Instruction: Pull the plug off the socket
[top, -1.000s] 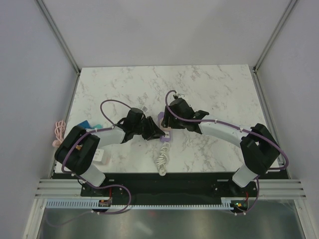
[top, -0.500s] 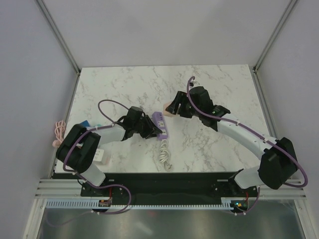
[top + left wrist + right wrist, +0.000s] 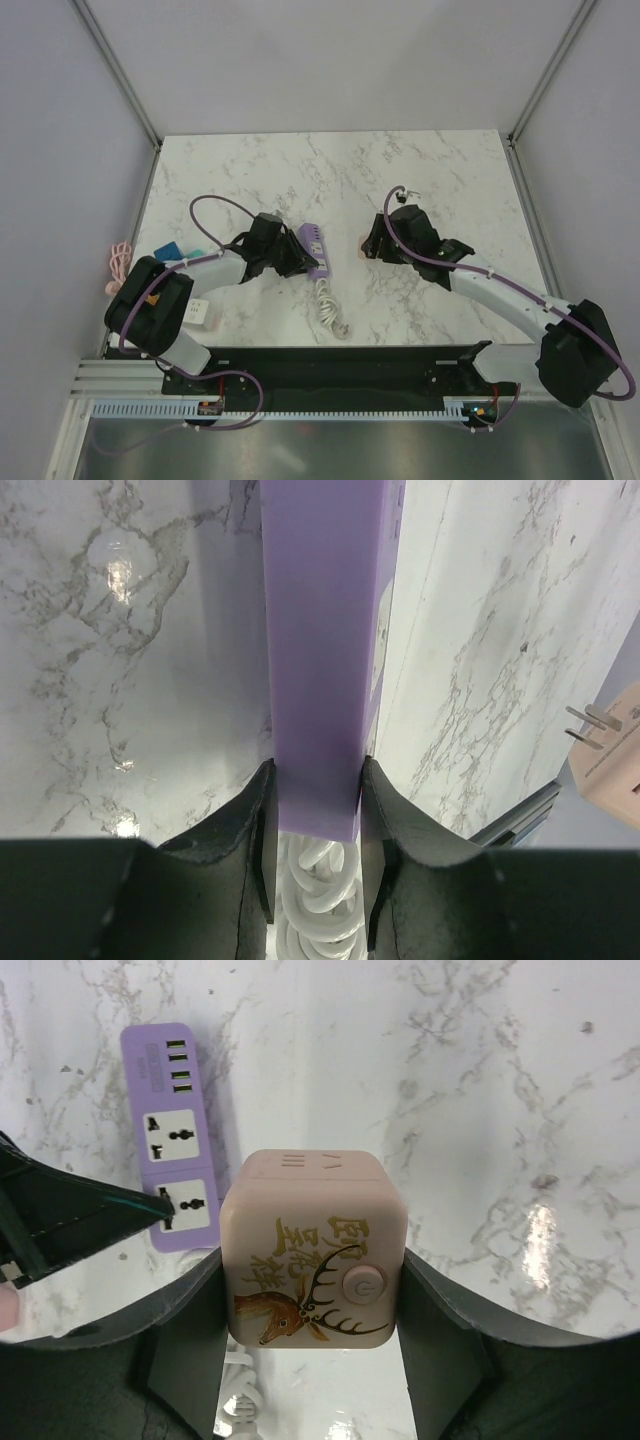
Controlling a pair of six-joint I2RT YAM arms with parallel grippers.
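The plug (image 3: 313,1250), a tan cube, fills the centre of the right wrist view. The right gripper (image 3: 313,1290) pinches it, dark fingers pressed to both flanks. It is off the socket (image 3: 180,1150), which lies apart at the upper left of that frame. Only this view shows the plug's face: a gold deer with antlers, gold characters I cannot read with confidence, and a round power button. It also shows the top of the lilac socket: four small ports at the far end, then white outlets, the nearest partly under a dark finger. The left wrist view shows the socket from its side instead, as a plain purple bar running up the frame. There the left gripper (image 3: 315,780) is clamped on its near end, with the coiled white cord (image 3: 318,920) below. At that frame's right edge the plug's metal prongs show bare. In the top external view, socket and plug sit left and right of centre over the marble table (image 3: 260,180), the cord trailing toward the bottom.
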